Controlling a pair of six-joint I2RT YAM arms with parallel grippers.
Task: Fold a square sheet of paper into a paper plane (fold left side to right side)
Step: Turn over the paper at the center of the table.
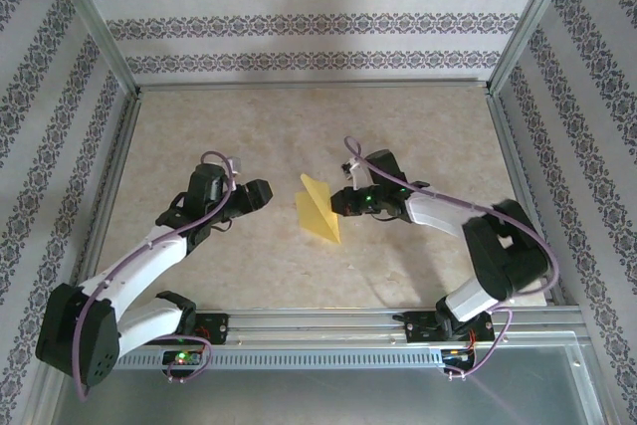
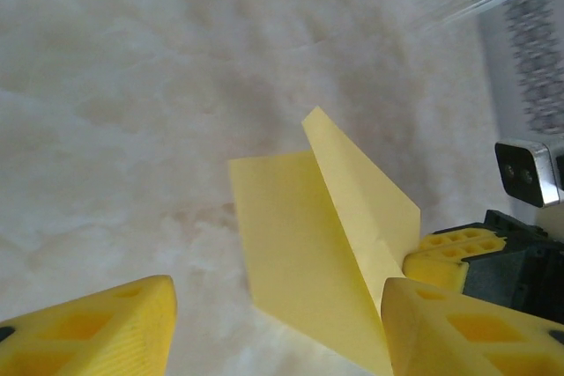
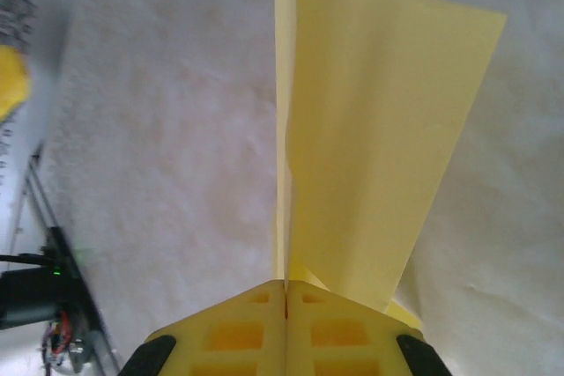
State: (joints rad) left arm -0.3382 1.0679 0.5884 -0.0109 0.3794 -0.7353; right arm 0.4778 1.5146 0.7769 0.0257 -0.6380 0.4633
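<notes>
At frame centre in the top view, on the worktop [image 1: 249, 126]: square sheet of paper [image 1: 318, 208], partly folded, one half upright, long axis upper left to lower right. Pinched at its right edge by clenched right fingers [image 3: 238, 332]. Left fingers [image 2: 97, 332] released, near on the left, not touching.

Your workspace: a beige marbled table [image 1: 299, 126] enclosed on three sides by white walls [image 1: 318, 17] with dark grey floral stripes, aluminium posts [image 1: 95, 22] at the back corners, a metal rail [image 1: 328, 323] along the near edge, evenly lit
</notes>
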